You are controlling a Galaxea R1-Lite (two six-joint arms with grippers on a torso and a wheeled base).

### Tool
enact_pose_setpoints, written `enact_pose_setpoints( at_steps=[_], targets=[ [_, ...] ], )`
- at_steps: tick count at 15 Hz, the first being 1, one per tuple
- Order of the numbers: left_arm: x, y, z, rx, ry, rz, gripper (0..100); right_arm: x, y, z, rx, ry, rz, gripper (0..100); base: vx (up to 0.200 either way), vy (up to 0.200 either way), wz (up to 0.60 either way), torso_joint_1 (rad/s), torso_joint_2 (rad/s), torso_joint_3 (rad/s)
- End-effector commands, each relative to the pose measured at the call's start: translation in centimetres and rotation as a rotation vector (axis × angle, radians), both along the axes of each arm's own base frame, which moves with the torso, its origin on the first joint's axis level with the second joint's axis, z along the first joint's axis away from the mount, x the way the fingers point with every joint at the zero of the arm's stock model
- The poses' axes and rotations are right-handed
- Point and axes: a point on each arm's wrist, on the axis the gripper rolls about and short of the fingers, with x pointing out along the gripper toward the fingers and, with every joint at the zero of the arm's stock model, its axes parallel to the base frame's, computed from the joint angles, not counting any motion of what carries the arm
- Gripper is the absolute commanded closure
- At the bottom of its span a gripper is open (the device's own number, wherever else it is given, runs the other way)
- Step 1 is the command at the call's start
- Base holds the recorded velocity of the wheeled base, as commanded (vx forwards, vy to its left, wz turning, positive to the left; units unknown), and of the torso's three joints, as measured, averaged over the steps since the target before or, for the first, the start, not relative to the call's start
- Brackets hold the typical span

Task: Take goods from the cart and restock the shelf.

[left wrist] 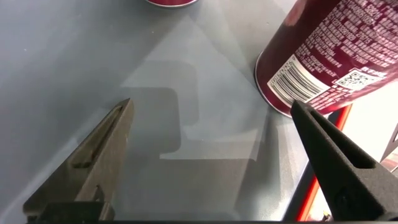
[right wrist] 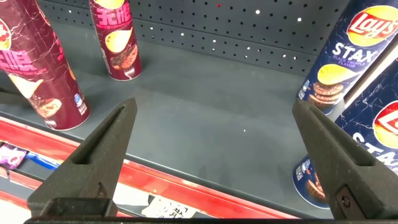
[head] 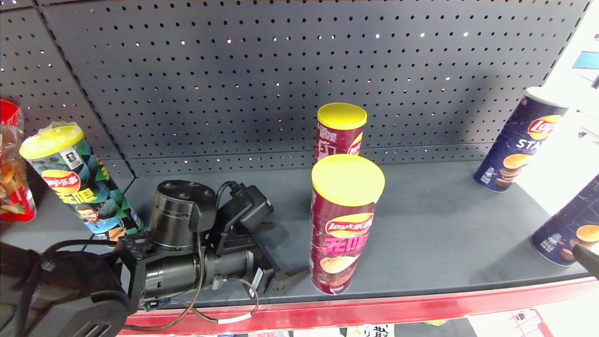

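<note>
**A:** How is the restocking going?

**B:** I'm judging it partly done. The front maroon crisp tube (head: 344,224) is standing upright near the front edge of the shelf (head: 444,234). The rear maroon crisp tube (head: 340,131) is standing behind it, by the pegboard back (head: 234,84). Toward the right end, the rear blue crisp tube (head: 519,140) and the front blue crisp tube (head: 568,229) are standing too. A green-patterned crisp tube (head: 82,182) is sitting at the left end, beside a snack bag (head: 11,178).

**A:** And your grippers?

**B:** My left gripper (left wrist: 212,106) is lying low at the front edge, just beside the front maroon crisp tube, jaws spread wide around nothing. My right gripper (right wrist: 214,104) is hovering off the front edge near the front blue crisp tube, likewise spread and carrying nothing.

**A:** What's left?

**B:** The gaps between the tubes are suggesting room for more, so I'm expecting further trips to the cart.

**A:** What are you handling?

**B:** Rigid cylinders with glossy printed wraps, the maroon ones wearing yellow snap lids. They're resting on flat, matt grey metal with a red lip (head: 374,306).
</note>
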Motion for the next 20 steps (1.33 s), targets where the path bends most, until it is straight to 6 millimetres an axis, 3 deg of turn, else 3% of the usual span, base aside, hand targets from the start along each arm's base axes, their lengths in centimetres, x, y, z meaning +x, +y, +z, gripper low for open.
enact_pose_setpoints(
  at_steps=[1,4,7,8,11,12,13,14,15,16,18,20],
  targets=[
    [0.2,-0.1,-0.1,0.000,0.001,0.000,0,0.0,0.0,-0.1,-0.002,0.003,0.000,0,0.000,0.000,0.00,0.000,0.00,0.000],
    [-0.1,0.3,0.1,-0.002,-0.002,0.006,0,0.0,0.0,-0.3,-0.005,0.010,0.002,0,0.000,0.000,0.00,0.000,0.00,0.000],
    [-1.4,3.6,2.1,-0.036,-0.058,0.088,0,-0.2,-0.1,-1.8,-0.020,0.044,0.002,0,0.000,0.000,0.00,0.000,0.00,0.000],
    [-2.7,5.2,2.8,-0.052,-0.081,0.118,0,-0.4,-0.2,-2.3,-0.025,0.051,-0.001,0,0.000,0.000,0.00,0.000,0.00,0.000],
    [-9.1,10.6,3.8,-0.065,-0.113,0.207,0,-1.5,-0.8,-2.7,-0.041,0.073,-0.052,0,0.000,0.000,0.00,0.000,0.00,0.000],
    [-10.3,11.5,3.9,-0.062,-0.115,0.232,0,-1.7,-1.0,-2.6,-0.040,0.070,-0.076,0,0.000,0.000,0.00,0.000,0.00,0.000],
    [-13.5,13.7,4.4,-0.037,-0.109,0.322,0,-2.4,-1.6,-2.0,-0.041,0.056,-0.205,0,0.000,0.000,0.00,0.000,0.00,0.000],
    [-15.3,14.9,4.7,-0.012,-0.105,0.398,0,-2.8,-2.0,-1.5,-0.066,0.031,-0.338,0,0.000,0.000,0.00,0.000,0.00,0.000],
    [-16.3,15.4,4.8,0.008,-0.100,0.445,0,-2.9,-2.2,-1.2,-0.089,0.018,-0.400,0,0.000,0.000,0.00,0.000,0.00,0.000],
    [-18.5,16.5,4.9,0.052,-0.098,0.541,0,-3.1,-2.4,-0.8,-0.116,0.000,-0.457,0,0.000,0.000,0.00,0.000,0.00,0.000],
    [-20.8,17.3,4.4,0.049,-0.144,0.590,0,-3.5,-2.5,-1.5,-0.143,-0.003,-0.484,0,0.000,0.000,0.00,0.000,0.00,0.000],
    [-22.1,17.8,3.7,0.026,-0.200,0.643,0,-4.0,-2.6,-2.0,-0.204,-0.016,-0.494,0,0.000,0.000,0.00,0.000,0.00,0.000]
  ],
)
